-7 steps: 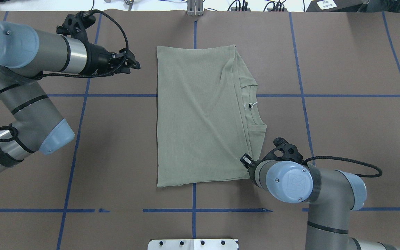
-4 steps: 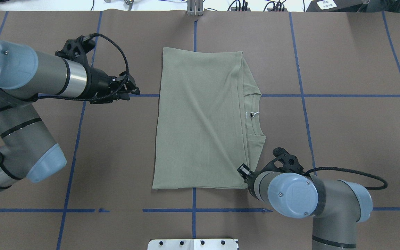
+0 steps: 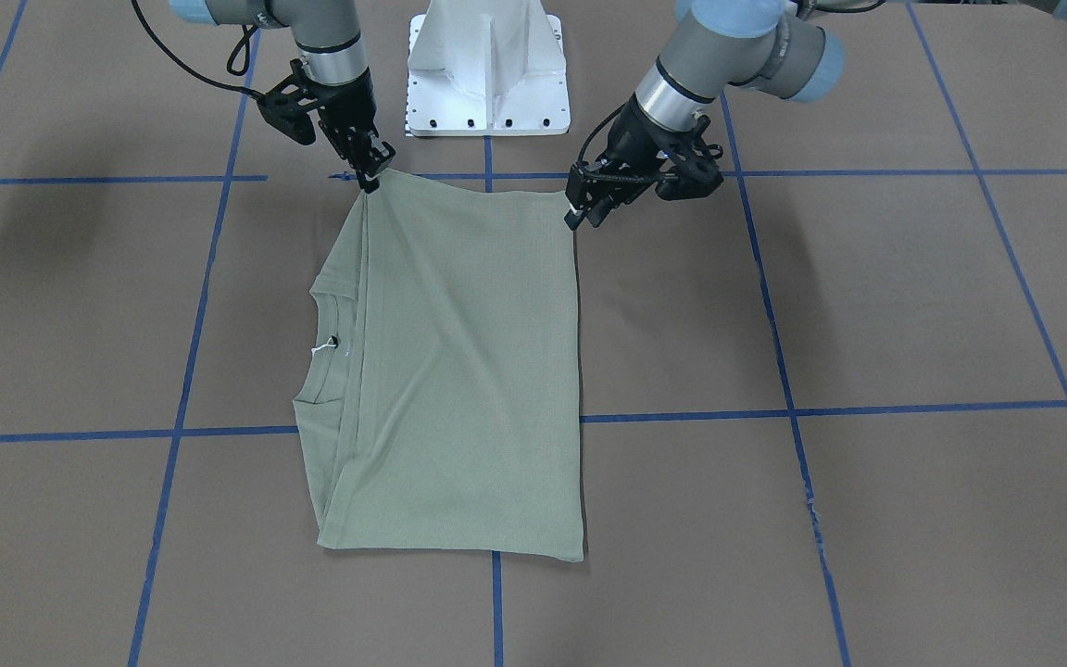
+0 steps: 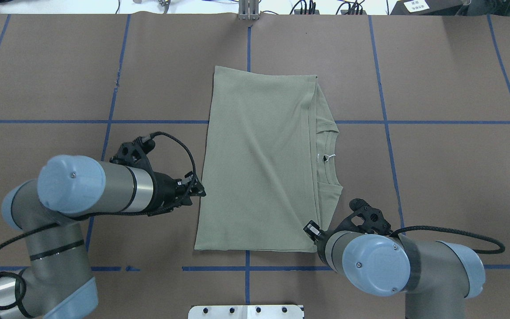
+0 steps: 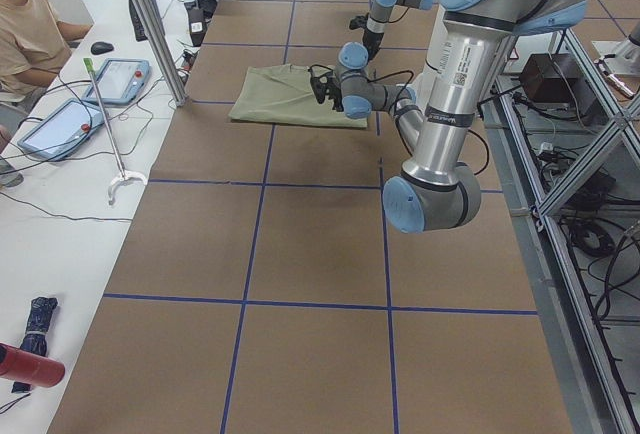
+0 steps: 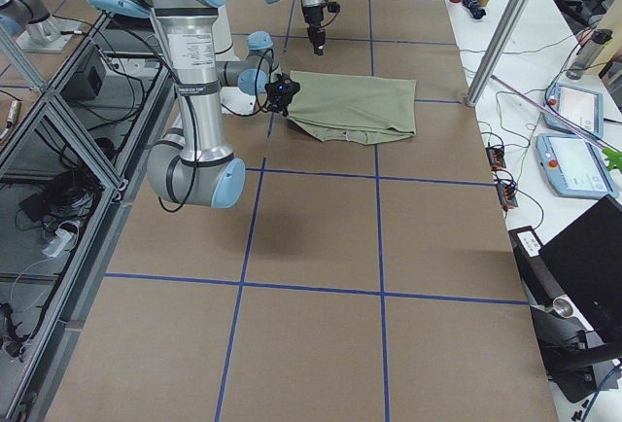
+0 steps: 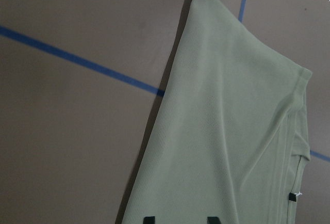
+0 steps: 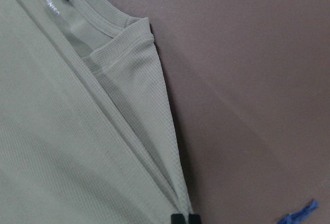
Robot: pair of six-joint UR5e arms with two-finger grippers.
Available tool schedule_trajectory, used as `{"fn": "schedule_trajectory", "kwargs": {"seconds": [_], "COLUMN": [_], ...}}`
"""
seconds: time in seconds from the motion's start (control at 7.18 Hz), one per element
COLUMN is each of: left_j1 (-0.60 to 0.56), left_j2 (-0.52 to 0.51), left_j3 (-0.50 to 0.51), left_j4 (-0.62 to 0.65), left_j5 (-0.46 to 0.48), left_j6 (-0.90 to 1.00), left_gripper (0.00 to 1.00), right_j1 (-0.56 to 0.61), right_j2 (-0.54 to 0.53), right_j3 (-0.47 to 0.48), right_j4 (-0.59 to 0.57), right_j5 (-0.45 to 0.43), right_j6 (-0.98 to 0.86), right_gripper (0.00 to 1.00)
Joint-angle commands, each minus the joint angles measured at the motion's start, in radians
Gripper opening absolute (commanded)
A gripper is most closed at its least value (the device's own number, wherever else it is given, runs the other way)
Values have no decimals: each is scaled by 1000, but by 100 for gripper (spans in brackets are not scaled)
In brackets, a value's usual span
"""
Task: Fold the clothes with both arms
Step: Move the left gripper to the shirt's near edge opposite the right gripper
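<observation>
The shirt (image 4: 259, 155) lies flat at mid-desk (image 4: 436, 168), already folded into a long panel, with the collar (image 4: 328, 155) showing along the edge on the robot's right.

The right arm (image 4: 370, 261) is at the near right corner. Its jaws are clamped on the very edge of the cloth there, tips almost touching in the wrist view.

The left arm (image 4: 117, 190) is at the left edge, a little farther from the robot than the near left corner. Its jaws stand apart, above the cloth's edge, with nothing gripped yet.

The risks look like these:
- **Skew:** the two holds are not level, so lifting from them would probably pull the fold crooked.
- **Partial grip:** if the left jaws close shallow, they may take only the top layer, or miss the edge, and the layers underneath would slide out.
- **Slip:** the right hold is thin, right at the hem, and could slip under the shirt's weight.
- **Drag:** a pull by the right arm alone would drag the panel over the desk and wrinkle it.
</observation>
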Motion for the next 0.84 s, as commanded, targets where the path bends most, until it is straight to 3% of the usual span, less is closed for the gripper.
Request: {"fn": "schedule_trajectory", "kwargs": {"seconds": [0.0, 0.28, 0.7], "left_j1": [78, 144, 152], "left_j2": [33, 56, 45], "left_j3": [6, 20, 26], "left_j4": [11, 10, 11], "left_j5": [56, 59, 59], "left_j6": [-45, -71, -71], "left_gripper": [47, 50, 50], "right_j1": [-2, 0, 4], "right_j2": [-2, 2, 2], "right_j3": [0, 1, 1], "right_j4": [-1, -1, -2], "right_j5": [0, 0, 0], "right_j6": [-4, -1, -4], "right_gripper": [0, 0, 0]}}
